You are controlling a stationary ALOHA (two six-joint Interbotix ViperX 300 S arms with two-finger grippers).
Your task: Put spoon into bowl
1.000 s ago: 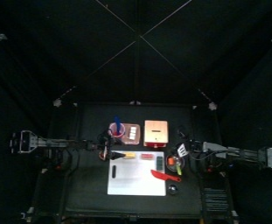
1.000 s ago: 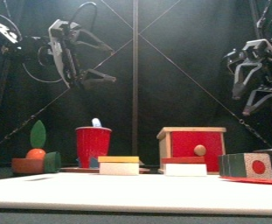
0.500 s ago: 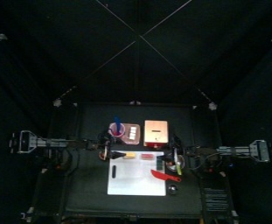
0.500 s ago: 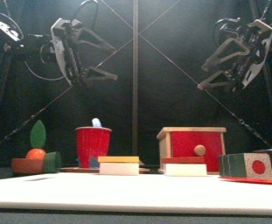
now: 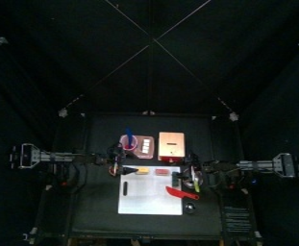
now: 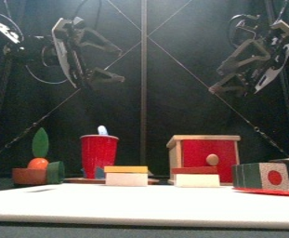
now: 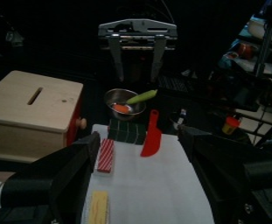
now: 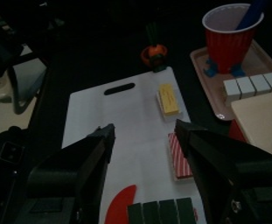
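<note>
A small bowl [image 7: 117,106] [image 6: 35,173] stands at the table's left end, beyond the white board's handle end [image 8: 156,59]. In it a slim yellow-green spoon [image 7: 144,94] [image 6: 40,141] lies slanted beside an orange ball. Both arms hang high over the table, apart from bowl and spoon. My left gripper [image 6: 110,60] [image 7: 141,149] is open and empty. My right gripper [image 6: 221,74] [image 8: 144,131] is open and empty as well. It also shows across the table in the left wrist view.
A white cutting board [image 5: 149,194] [image 8: 121,122] carries a yellow bar [image 8: 167,99], a red striped block [image 8: 179,156] and a red curved piece [image 7: 151,136]. A red cup [image 6: 99,153] [image 8: 232,33] with a blue stick stands on a tray. A tan slotted box [image 7: 31,109] [image 6: 205,153] sits behind.
My right arm has swung up from hanging downward, and its gripper now points toward the table's middle. The left arm has barely moved. Nothing on the table shifted.
</note>
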